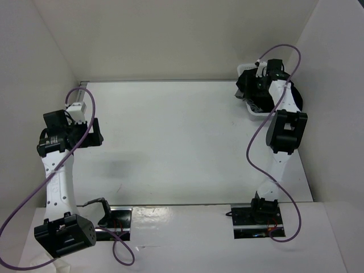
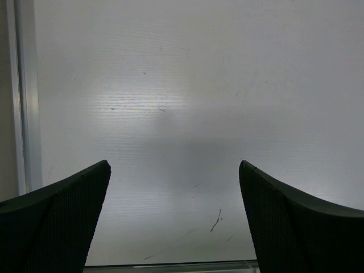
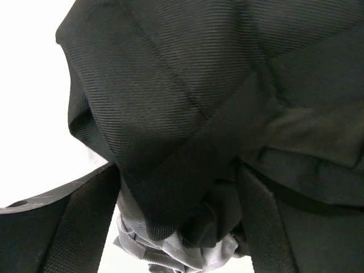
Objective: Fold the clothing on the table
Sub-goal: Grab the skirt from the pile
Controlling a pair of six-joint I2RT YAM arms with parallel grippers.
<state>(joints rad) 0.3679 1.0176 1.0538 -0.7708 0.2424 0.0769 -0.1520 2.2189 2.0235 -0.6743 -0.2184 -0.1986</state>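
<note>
The clothing (image 3: 170,85) is a bunch of black fabric with a paler grey fold (image 3: 170,253) beneath it. In the top view it lies heaped (image 1: 297,100) in a small white basket (image 1: 257,115) at the table's far right corner. My right gripper (image 3: 179,168) reaches down into that heap (image 1: 250,94). Its jaws stand open, one finger on each side of a black fold. My left gripper (image 2: 173,165) hangs open over the bare white table (image 2: 182,91) at the left side (image 1: 95,131), with nothing between its fingers.
White walls enclose the table (image 1: 170,142) on the left, back and right. A metal rail (image 2: 23,96) runs along the table's left edge, close to my left gripper. Purple cables loop off both arms.
</note>
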